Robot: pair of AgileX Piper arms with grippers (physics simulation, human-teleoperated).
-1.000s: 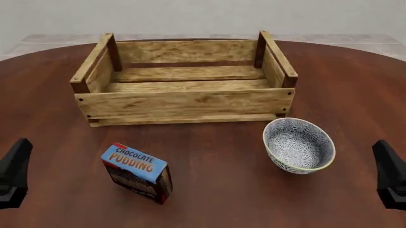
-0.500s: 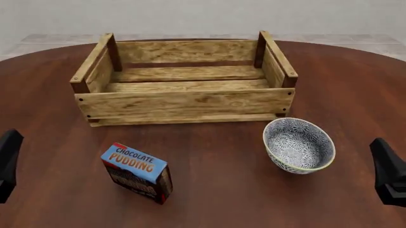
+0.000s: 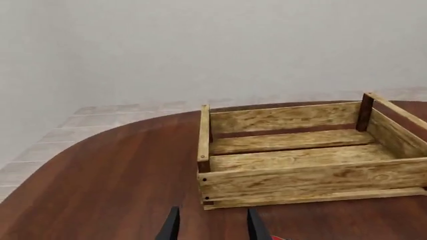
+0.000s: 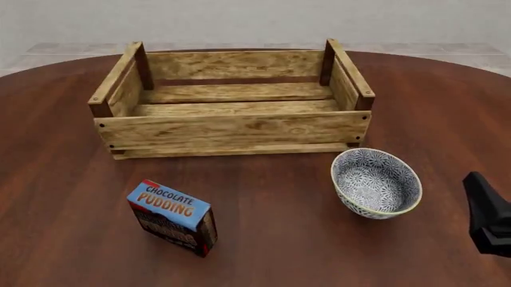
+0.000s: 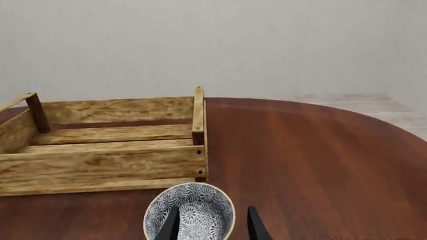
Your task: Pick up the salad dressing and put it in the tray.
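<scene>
The salad dressing bottle shows in none of the views. The tray, a light-wood slatted crate (image 4: 231, 128) with dark corner posts, stands empty at the back middle of the table. It also shows in the left wrist view (image 3: 307, 175) and the right wrist view (image 5: 100, 165). My left gripper (image 3: 211, 229) is open and empty, short of the crate's left front corner, and is out of the front view. My right gripper (image 5: 212, 227) is open and empty to the right of the bowl and nearer me. Its arm (image 4: 487, 218) shows at the right edge.
A blue-white patterned bowl (image 4: 375, 182) sits right of centre, in front of the crate's right corner, also in the right wrist view (image 5: 190, 212). A blue chocolate pudding box (image 4: 172, 216) stands front left. The round brown table's edge (image 3: 100, 137) curves past the crate.
My left arm has slid out of the front view at the left edge. My right arm has shifted slightly inward and up at the right edge. The objects have not moved.
</scene>
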